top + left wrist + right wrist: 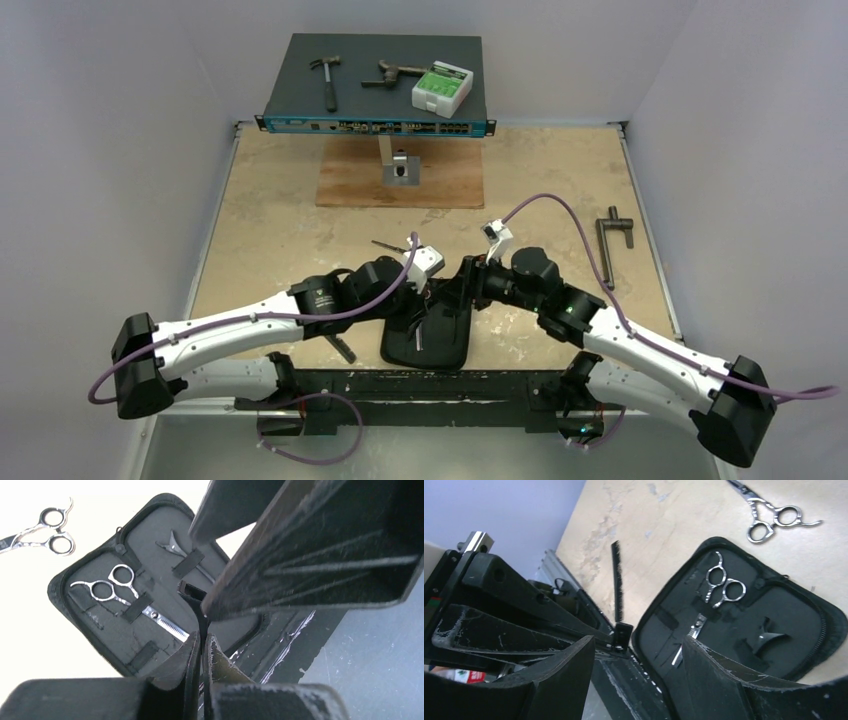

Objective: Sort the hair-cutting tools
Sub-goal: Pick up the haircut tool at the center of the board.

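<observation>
An open black zip case (100, 630) lies at the table's near edge (425, 345). One pair of silver scissors (125, 592) is strapped inside it, and the thin pointed hair clip (180, 555) sits under a strap beside them. A second pair of scissors (769, 520) lies loose on the table beyond the case. My left gripper (203, 640) is shut on the end of the long black comb (616, 580), which stands up from its fingertips well above the case. My right gripper (638, 645) is open high above the case, with nothing between its fingers.
At the back stands a dark network box (375, 95) carrying a hammer (326, 78), a rusty tool (392, 74) and a white-green box (441, 88). A wooden board (440, 180) with a metal bracket (402, 166) lies before it. A grey T-bar (612, 245) rests far right.
</observation>
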`<state>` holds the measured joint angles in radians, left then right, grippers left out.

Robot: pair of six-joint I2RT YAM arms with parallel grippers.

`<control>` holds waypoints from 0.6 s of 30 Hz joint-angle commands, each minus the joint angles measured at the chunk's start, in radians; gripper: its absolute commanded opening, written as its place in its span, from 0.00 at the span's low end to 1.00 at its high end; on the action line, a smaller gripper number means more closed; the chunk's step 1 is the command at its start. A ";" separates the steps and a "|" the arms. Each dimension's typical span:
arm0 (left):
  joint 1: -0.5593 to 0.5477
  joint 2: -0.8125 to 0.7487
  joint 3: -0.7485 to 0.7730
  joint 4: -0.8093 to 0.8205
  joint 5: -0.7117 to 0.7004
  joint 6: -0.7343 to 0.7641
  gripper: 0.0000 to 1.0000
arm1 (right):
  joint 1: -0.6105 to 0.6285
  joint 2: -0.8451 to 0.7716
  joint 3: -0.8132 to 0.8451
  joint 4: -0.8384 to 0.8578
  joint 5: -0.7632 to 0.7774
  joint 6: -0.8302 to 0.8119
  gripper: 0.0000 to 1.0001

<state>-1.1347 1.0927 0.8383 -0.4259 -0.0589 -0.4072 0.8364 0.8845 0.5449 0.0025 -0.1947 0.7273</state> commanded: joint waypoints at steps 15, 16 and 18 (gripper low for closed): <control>-0.013 0.035 0.090 0.073 0.008 0.028 0.00 | 0.003 0.071 0.050 0.058 -0.139 0.000 0.36; -0.013 0.033 0.091 0.073 0.008 0.028 0.00 | 0.003 0.075 0.046 0.061 -0.137 0.004 0.34; -0.013 0.032 0.091 0.073 0.008 0.025 0.00 | 0.003 0.081 0.040 0.068 -0.136 0.010 0.31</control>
<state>-1.1416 1.1332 0.8814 -0.4068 -0.0414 -0.3996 0.8356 0.9565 0.5560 0.0566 -0.3103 0.7372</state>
